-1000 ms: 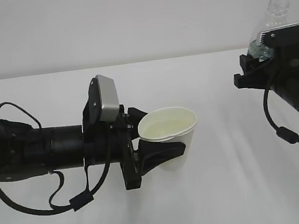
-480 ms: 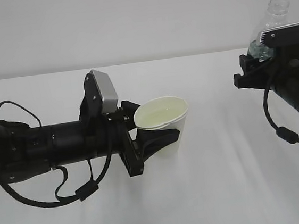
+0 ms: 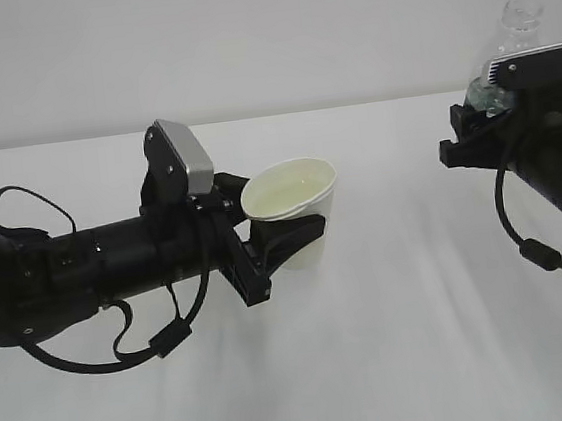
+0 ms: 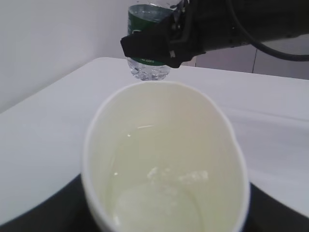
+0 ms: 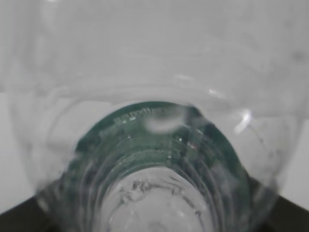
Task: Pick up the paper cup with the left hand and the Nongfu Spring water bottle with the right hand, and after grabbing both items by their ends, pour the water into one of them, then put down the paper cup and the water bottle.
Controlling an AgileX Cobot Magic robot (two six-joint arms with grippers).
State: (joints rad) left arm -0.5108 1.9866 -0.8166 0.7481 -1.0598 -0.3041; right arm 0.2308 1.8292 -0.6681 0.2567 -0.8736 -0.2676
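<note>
Gripping paper cup (image 3: pixel 295 201) holding water (image 4: pixel 159 208), bottle (image 3: pixel 515 30) seemingly clamped upright

- The paper cup (image 3: pixel 295 204) shows white outside, pale yellowish-cream inside, rim white all round.
- The water (image 4: pixel 159 205) in it reads clear, colourless, with a few bright glints.
- The Nongfu Spring water bottle (image 3: pixel 515 40) is clear ribbed plastic up top, dark green label band (image 4: pixel 145 19) lower down.
- The left hand (image 3: pixel 270 247) is black, cables black too, with a grey block (image 3: pixel 185 160) on top.
- The right hand (image 3: pixel 474 135) is black, black block with a pale striped edge.
- The table (image 3: pixel 415 337) is plain white; wall (image 3: pixel 243 43) pale grey.
</note>
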